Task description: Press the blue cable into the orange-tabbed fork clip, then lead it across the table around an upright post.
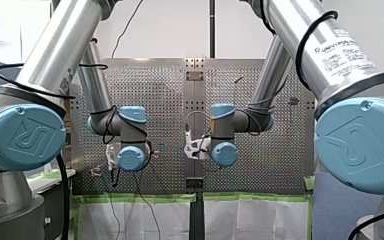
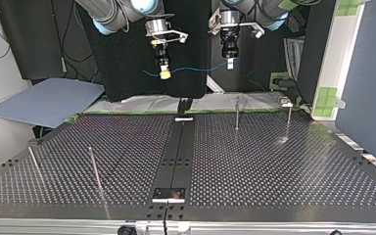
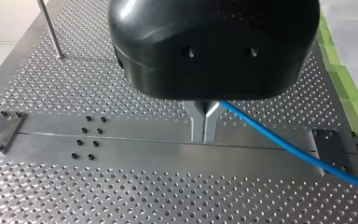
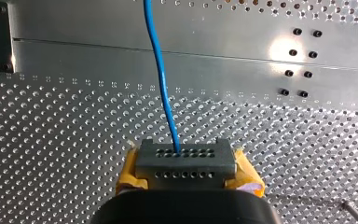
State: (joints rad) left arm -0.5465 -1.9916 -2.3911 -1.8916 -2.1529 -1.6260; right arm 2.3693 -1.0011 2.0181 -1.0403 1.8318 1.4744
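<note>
The blue cable (image 2: 196, 69) hangs in a slight sag between my two grippers, well above the perforated table (image 2: 274, 166). My left gripper (image 2: 229, 63), at the top view's right, has its metal fingers (image 3: 198, 125) shut on the blue cable (image 3: 289, 149), which runs off to one side over the plate. My right gripper (image 2: 164, 74) shows yellow pads (image 4: 130, 172). The right gripper (image 4: 182, 156) is shut on the blue cable (image 4: 161, 74), which leads straight ahead of it. I cannot make out an orange-tabbed clip.
Thin upright posts stand at the top view's far right (image 2: 237, 113) (image 2: 289, 120) and near left (image 2: 94, 166) (image 2: 34, 164). One post (image 3: 51, 28) shows in the left wrist view. A dark centre rail (image 2: 178, 152) splits the table. Green tape (image 3: 342, 79) lines an edge.
</note>
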